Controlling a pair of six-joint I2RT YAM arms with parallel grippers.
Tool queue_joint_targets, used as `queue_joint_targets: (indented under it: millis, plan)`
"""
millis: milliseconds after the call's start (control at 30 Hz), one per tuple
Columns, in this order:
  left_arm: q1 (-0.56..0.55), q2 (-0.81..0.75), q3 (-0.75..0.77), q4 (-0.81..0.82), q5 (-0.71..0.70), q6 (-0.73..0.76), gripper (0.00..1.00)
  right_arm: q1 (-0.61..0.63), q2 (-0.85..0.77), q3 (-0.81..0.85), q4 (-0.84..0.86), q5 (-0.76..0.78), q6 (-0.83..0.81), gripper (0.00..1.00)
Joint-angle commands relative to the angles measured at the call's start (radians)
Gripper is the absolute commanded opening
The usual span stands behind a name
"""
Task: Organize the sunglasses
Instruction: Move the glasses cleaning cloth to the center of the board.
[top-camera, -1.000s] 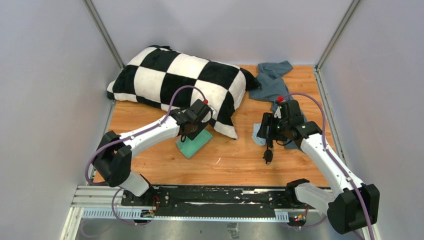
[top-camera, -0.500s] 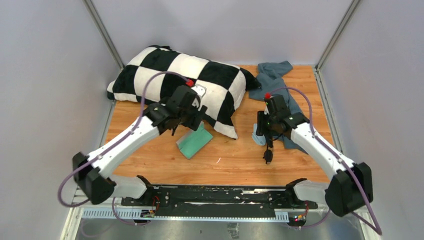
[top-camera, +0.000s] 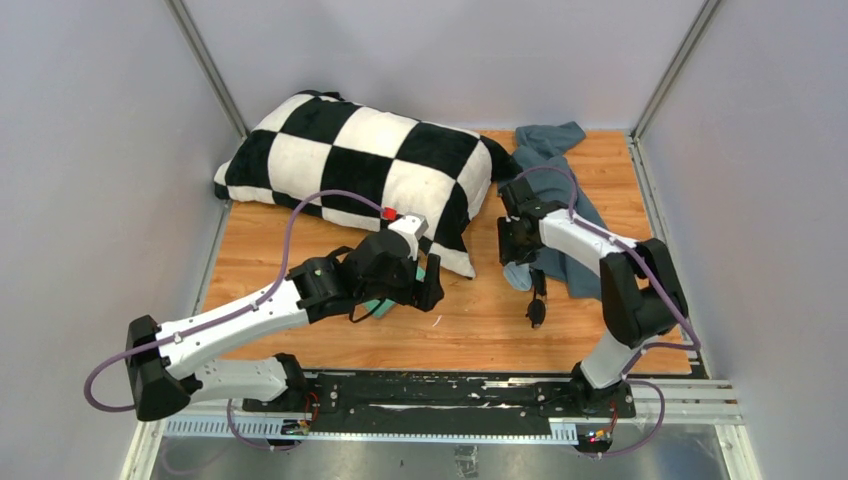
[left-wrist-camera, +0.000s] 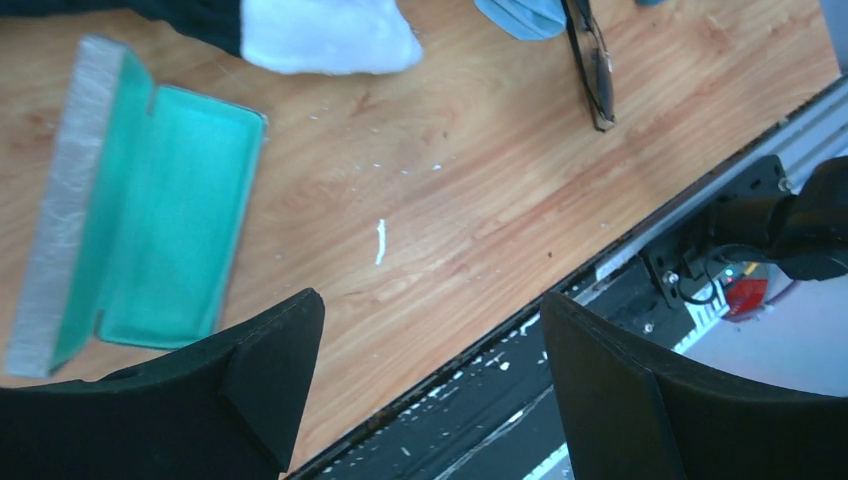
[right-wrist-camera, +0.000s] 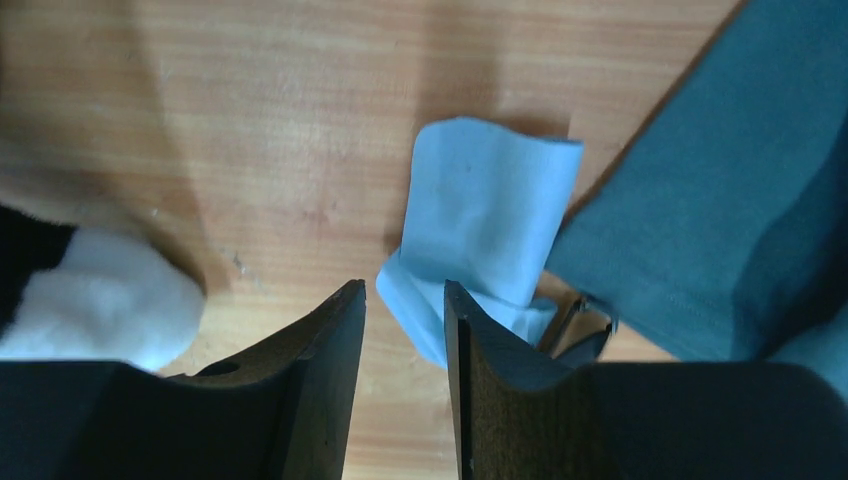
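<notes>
While the sunglasses (top-camera: 537, 300) lie folded on the wooden table (top-camera: 480, 330), just beside the light-blue cloth (right-wrist-camera: 490, 210), nothing is gripped by either arm. The left gripper (left-wrist-camera: 430, 310) is held wide open above bare wood, and the open green case (left-wrist-camera: 150, 210) is seen off to its side. The right gripper (right-wrist-camera: 403, 300) is poised over the cloth's edge, its fingers parted by a narrow gap with nothing caught between them. A checkered pillow (top-camera: 360, 160) is spread across the back, with a grey-blue towel (top-camera: 545, 160) beside it.
</notes>
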Motion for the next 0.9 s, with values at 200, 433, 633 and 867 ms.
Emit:
queue_joint_targets:
  millis: [200, 433, 633, 867]
  plan:
    - [-0.077, 0.021, -0.07, 0.171, -0.059, -0.11, 0.87, -0.003, 0.16, 0.062, 0.052, 0.114, 0.014, 0.34]
    - [-0.077, -0.003, -0.098, 0.142, -0.091, -0.116, 0.87, -0.01, 0.148, 0.055, 0.08, 0.063, 0.021, 0.0]
    - [-0.078, -0.045, -0.134, 0.123, -0.159, -0.128, 0.89, 0.047, -0.022, 0.016, 0.065, -0.02, 0.001, 0.0]
    - [-0.077, -0.083, -0.163, 0.053, -0.265, -0.165, 0.91, 0.295, -0.261, -0.191, 0.056, -0.122, 0.062, 0.0]
